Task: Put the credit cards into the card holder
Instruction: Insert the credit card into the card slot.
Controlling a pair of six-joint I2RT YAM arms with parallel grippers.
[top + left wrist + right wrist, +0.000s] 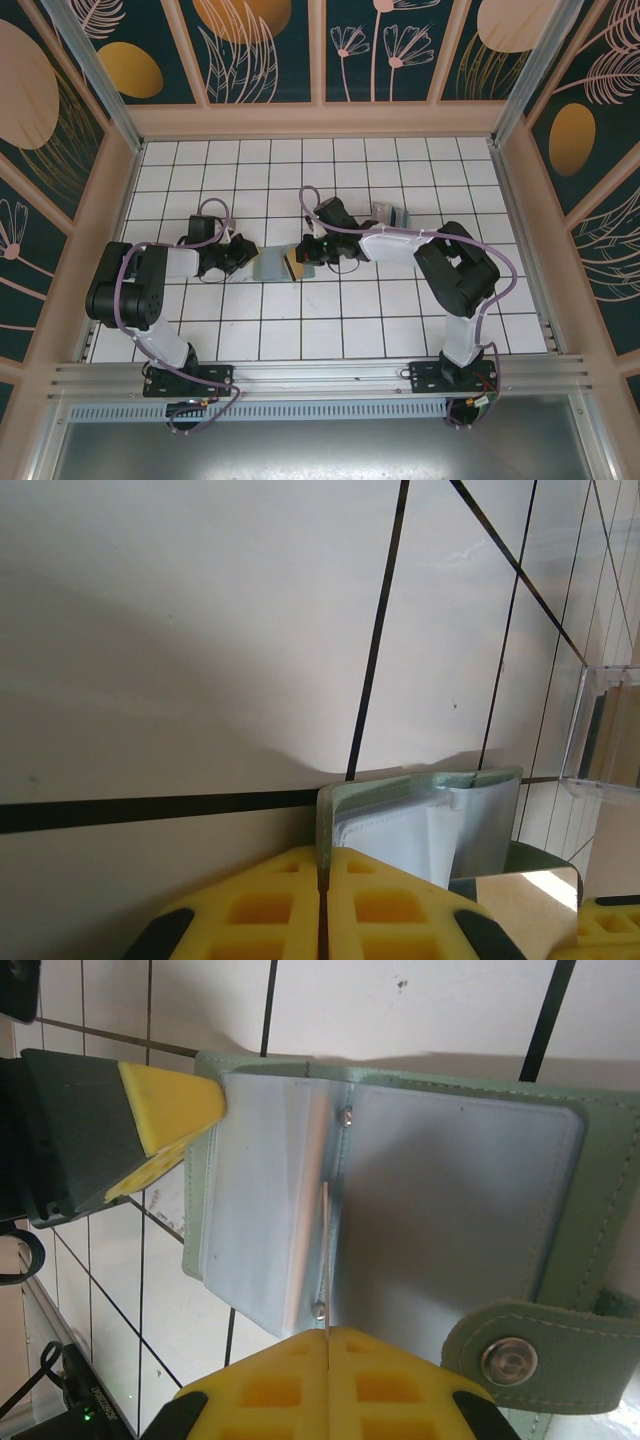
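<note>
- Pinching the card holder [600, 1160] from two sides: my left gripper [322, 875] is closed on a sage-green corner of its cover. The yellow pads are pressed together with only the thin rim between them.
- My right gripper [326, 1350] is closed too, clamped on a thin pale edge that stands up along the holder's fold, between two small rivets. That edge is a card.
- The holder lies open on the bench [400, 320], a little left of the bench's middle and about halfway between the far and near edges. Its clear sleeves face up and a tan-orange card with a dark stripe, held by my right gripper, shows over its right part.
- Its snap strap [530, 1355] sticks out past one edge of the cover, just beside my right gripper's finger.
- From the right wrist, my left gripper's yellow tip touches the holder's opposite corner. The two grippers are near each other, with the open holder between them.
- The teal credit cards [400, 217] are at a clear tray [384, 211] right of the bench's middle, apart from the holder and just behind my right forearm. I cannot tell whether they stand inside it or against it.
- Open tiles run wide toward the far edge, and toward the near edge between my two bases.
- The left and right bench edges are closed off by wooden side walls.
</note>
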